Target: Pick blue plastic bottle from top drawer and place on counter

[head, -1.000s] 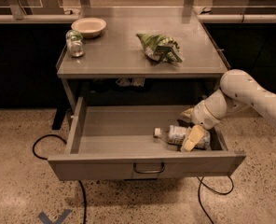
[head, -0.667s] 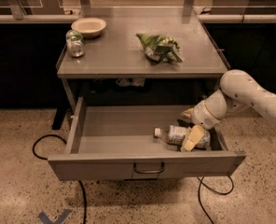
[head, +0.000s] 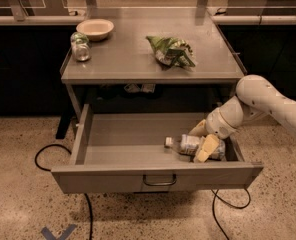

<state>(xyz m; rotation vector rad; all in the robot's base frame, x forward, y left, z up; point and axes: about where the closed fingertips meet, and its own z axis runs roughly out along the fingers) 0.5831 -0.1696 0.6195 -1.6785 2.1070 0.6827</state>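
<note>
- A black cable [head: 39, 154] loops over the speckled floor [head: 18, 194] off to the left, and there is a blue tape mark [head: 58, 232] on the floor near the drawer's left corner.
- On the counter [head: 123, 64], towards its left rear, is a green and silver drink can. A shallow cream bowl [head: 94, 29] sits just behind it.
- Below the counter the top drawer [head: 113, 176] is pulled well out, its dark wire handle [head: 159, 181] centred on the front. The left and middle of its floor are bare.
- Two pale tags [head: 140, 88] hang under the counter's front edge. I cannot read them.
- A crumpled green snack bag [head: 170, 50] lies right of the counter's middle. I can make out no lettering on it.
- The blue plastic bottle [head: 185, 145] lies on its side in the drawer's right front part. Its long axis runs left to right, and the white cap points left towards the drawer's middle. The pale label has dark print that I cannot read.
- The gripper [head: 194, 146] reaches down into the drawer from the right, over the bottle's right half. Its jaws are spread: one of the yellowish fingers [head: 208, 148] crosses in front of the bottle and the other sits behind it, with the bottle between them. I cannot tell whether either one is pressing it.
- The white arm [head: 268, 99] slopes in from the right edge, past the counter's right front corner. It hides the drawer's right wall.
- A second cable [head: 228, 204] trails on the floor under the drawer's right end.
</note>
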